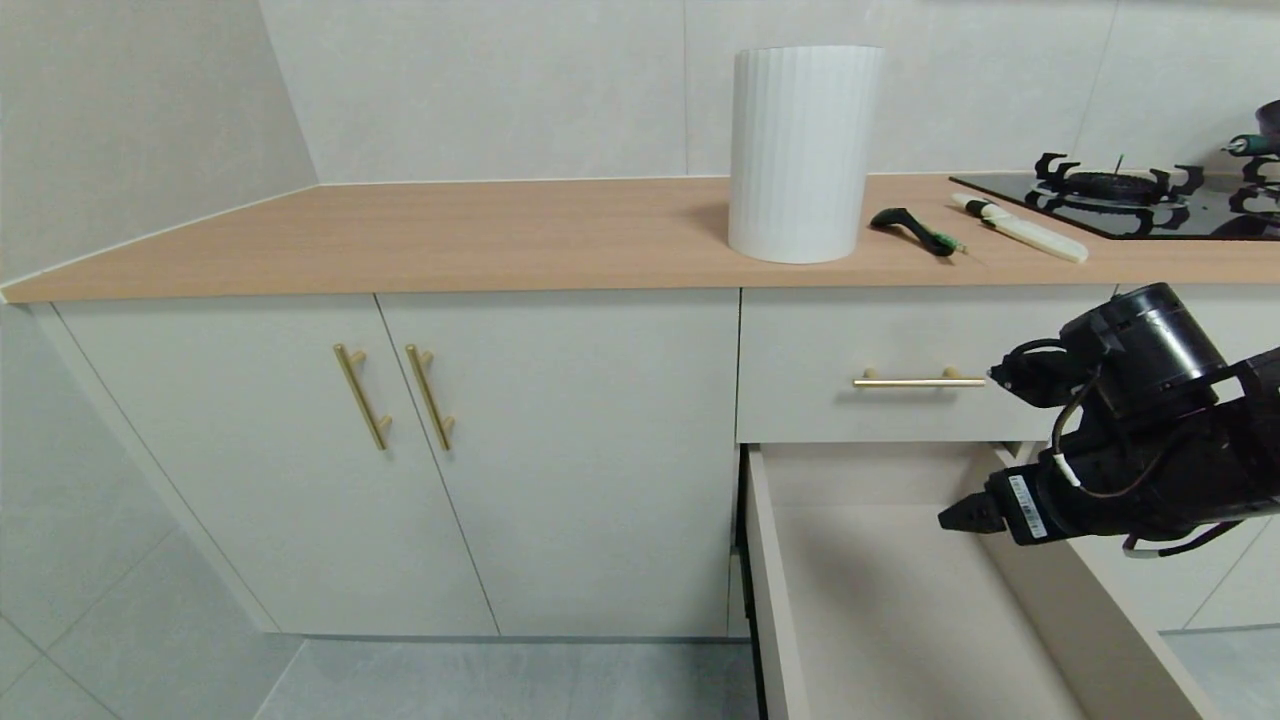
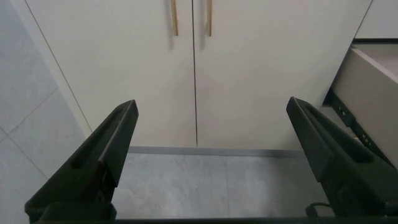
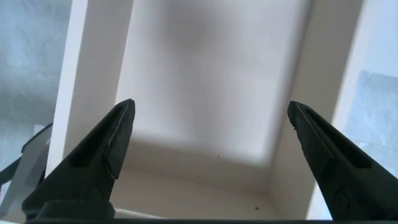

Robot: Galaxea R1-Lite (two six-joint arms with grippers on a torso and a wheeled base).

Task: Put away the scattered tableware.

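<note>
Grey floor tiles and pale cabinet fronts make up the kitchen, and nearest of all, at the lower right of the head view, an open drawer (image 1: pixel 765 560) stands pulled out with its bottom bare. Over it hangs the right hand (image 3: pixel 209 109), its fingers spread wide and gripping nothing, pointed down into the drawer. The left hand (image 2: pixel 211 107) is equally wide open and empty, held low and facing the double cabinet doors (image 2: pixel 249 74) to the left.

Farther back, above a shut upper drawer, the wooden desk (image 1: pixel 450 235) carries the tableware. A black-handled utensil (image 1: pixel 915 230) and a cream-handled one (image 1: pixel 1020 228) lie side by side but apart, just right of a tall white ribbed container (image 1: pixel 803 150). The stove (image 1: pixel 1110 190) sits beyond them at the upper right.

My reading is that the drawer is ready and nothing has been stowed yet — fetching the first utensil comes next. That calls for lifting the right arm to desk height and closing low across a slim handle lying flat — a shallow pinch with little room for error.
</note>
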